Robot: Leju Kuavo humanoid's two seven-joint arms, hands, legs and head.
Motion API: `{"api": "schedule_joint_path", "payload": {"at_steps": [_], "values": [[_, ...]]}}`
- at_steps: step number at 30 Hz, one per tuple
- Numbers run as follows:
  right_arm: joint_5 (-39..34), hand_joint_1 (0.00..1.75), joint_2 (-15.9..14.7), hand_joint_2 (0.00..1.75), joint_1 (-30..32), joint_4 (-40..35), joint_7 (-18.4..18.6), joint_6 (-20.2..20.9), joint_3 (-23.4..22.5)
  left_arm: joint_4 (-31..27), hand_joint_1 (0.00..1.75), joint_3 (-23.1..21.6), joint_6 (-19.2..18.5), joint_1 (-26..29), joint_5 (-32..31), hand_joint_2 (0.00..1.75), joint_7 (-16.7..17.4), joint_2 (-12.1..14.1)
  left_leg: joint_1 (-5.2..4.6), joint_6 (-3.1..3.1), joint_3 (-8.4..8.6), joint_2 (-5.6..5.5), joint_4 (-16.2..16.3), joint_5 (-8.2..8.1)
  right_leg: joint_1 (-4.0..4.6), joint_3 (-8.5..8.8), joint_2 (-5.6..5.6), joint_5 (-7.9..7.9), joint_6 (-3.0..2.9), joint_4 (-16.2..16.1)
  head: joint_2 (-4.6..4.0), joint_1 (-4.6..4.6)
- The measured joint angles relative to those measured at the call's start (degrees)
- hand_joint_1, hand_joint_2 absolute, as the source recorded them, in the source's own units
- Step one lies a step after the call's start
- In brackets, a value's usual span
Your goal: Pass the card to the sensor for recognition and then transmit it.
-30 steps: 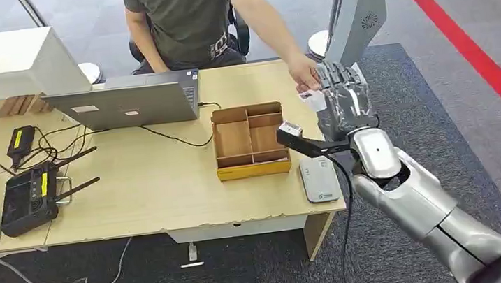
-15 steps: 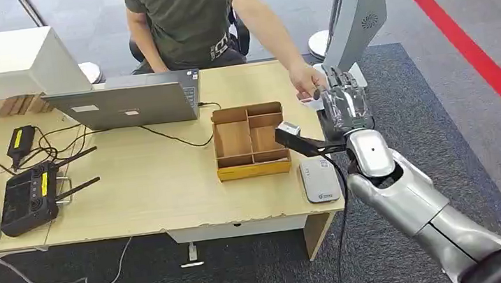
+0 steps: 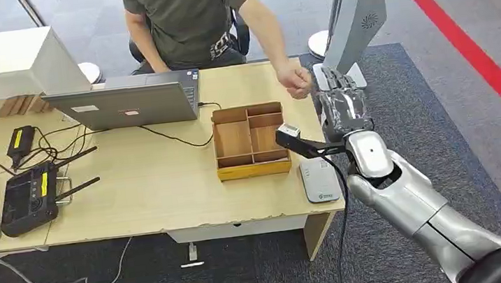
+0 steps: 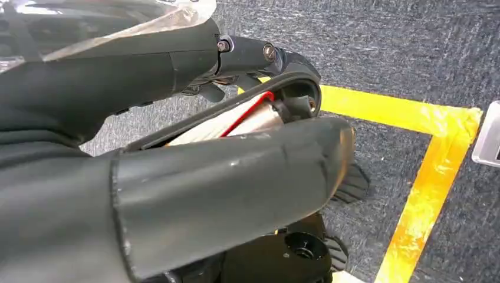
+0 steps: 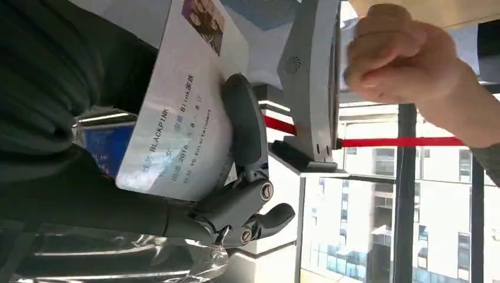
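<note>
Beyond the table's far right corner, I am holding my right hand up with its fingers closing around the white printed card. A person's hand is hovering just beside mine, curled and apart from the card. On the table, the grey sensor is lying near the wooden tray. My left hand is hanging low over the carpet; I cannot tell its grip.

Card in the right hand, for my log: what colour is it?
White card with printed text, clearest in the right wrist view.
</note>
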Motion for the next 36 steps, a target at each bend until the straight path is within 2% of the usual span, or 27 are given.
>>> {"api": "schedule_joint_path", "payload": {"at_steps": [12, 21, 36], "values": [[-2.6, 1.75, -0.3, 1.75, 0.1, 1.0, -0.9, -0.4, 0.7, 0.0, 0.0, 0.0, 0.2, 0.1, 0.3, 0.0, 0.3, 0.3, 0.0, 0.0, -0.01, 0.0, 0.0, 0.0, 0.0, -0.01, 0.0, 0.0, 0.0, 0.0, 0.0, 0.0], [-6.6, 1.75, -0.2, 1.75, 2.1, 5.9, -3.3, -1.7, 2.2, 0.0, 0.0, 0.0, 0.4, 0.7, 0.5, 0.0, -0.3, 0.4, 0.0, -0.01, -0.02, -0.01, 0.0, -0.01, 0.0, -0.01, 0.0, -0.01, 0.0, 0.0, 0.02, 0.02], [-7.5, 1.75, 0.9, 1.75, 3.4, 11.4, -4.9, -2.0, 3.4, 0.0, 0.0, 0.0, 0.4, 1.4, 1.3, 0.0, -1.0, 0.9, 0.0, 0.0, -0.02, 0.0, 0.0, -0.01, 0.0, -0.01, 0.0, -0.01, 0.0, 0.0, 0.02, 0.0]]}}
